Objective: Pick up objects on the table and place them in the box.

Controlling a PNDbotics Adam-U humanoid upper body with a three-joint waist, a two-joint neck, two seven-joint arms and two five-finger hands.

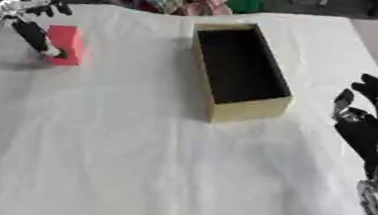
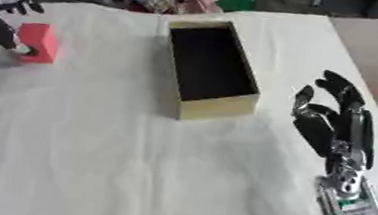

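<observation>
Red block (image 1: 65,44) at left hand (image 1: 27,22) fingers | box (image 1: 238,70) well apart | right hand (image 2: 331,122) idle

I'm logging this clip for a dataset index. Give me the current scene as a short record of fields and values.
surface: table under a white cloth
target: open box, tan walls, dark inside, nothing visible in it
object: red block, far left, outside the box
left hand: left hand at the block, fingers against its side
right hand: right hand idle, open, fingers up, right of the box
</observation>
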